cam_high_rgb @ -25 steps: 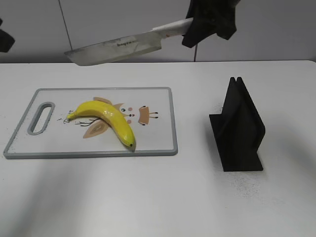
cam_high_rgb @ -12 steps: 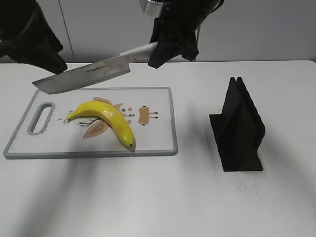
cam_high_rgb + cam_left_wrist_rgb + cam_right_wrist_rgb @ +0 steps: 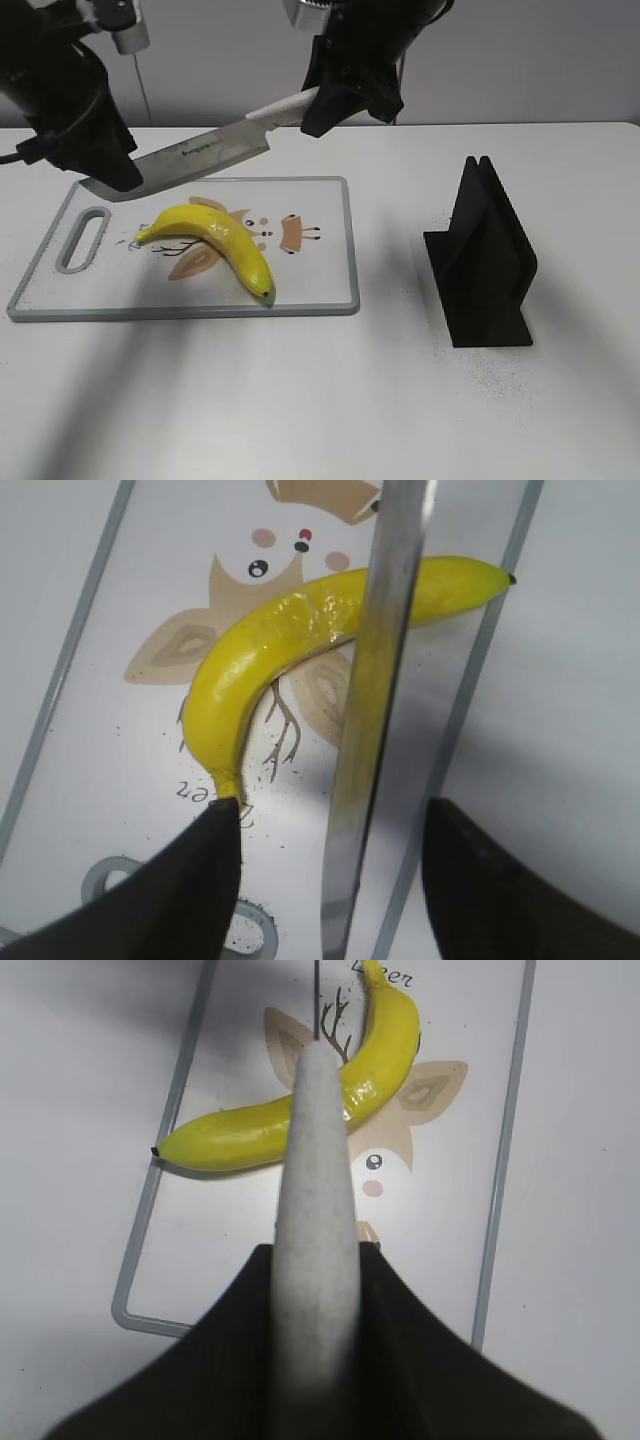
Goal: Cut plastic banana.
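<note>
A yellow plastic banana (image 3: 214, 238) lies on a white cutting board (image 3: 320, 290) with a grey rim. It also shows in the left wrist view (image 3: 290, 640) and the right wrist view (image 3: 290, 1125). My right gripper (image 3: 325, 105) is shut on the white handle (image 3: 318, 1220) of a knife (image 3: 195, 157), whose blade hangs in the air above the board's far edge. The blade (image 3: 372, 720) crosses over the banana in the left wrist view. My left gripper (image 3: 330, 880) is open, its fingers on either side of the blade tip above the board's left end.
A black knife stand (image 3: 485, 260) stands on the white table (image 3: 330, 400) to the right of the board. The board has a handle slot (image 3: 84, 240) at its left end and a printed deer picture (image 3: 290, 232) in the middle.
The left arm has come down from the upper left to the blade tip. The knife has tilted and shifted a little to the left and lower.
</note>
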Available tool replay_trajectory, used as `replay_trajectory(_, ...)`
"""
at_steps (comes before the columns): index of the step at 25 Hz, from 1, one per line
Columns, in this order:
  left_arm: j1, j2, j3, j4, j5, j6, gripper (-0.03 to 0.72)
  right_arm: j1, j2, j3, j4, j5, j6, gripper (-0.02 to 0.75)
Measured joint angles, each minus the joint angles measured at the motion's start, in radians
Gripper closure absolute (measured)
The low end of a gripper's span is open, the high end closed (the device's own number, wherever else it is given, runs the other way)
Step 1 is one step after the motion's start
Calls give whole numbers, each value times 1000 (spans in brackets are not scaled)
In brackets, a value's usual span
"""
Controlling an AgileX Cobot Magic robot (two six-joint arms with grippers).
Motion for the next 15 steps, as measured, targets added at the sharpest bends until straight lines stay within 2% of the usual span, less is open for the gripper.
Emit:
replay_trajectory(5,0,42,-1,-13,-7,1,145,0,0,0,0,0,-2,570)
replay_trajectory(7,0,56,-1,-26,-13,1,199,0,0,0,0,0,-2,570)
replay_trajectory(9,0,58,-1,-38,-18,1,317,0,1,0,1,0,-2,570)
replay_trajectory(11,0,58,-1,-46,-18,2,524,-2,10,0,22,0,-2,570)
replay_trajectory(12,0,59,-1,-47,-14,2,583,-6,18,0,45,-1,-2,570)
replay_trajectory(13,0,59,-1,-44,-12,3,626,-9,26,0,66,-1,-2,570)
replay_trajectory(15,0,59,-1,-29,-11,7,660,-18,42,0,101,-1,-4,570)
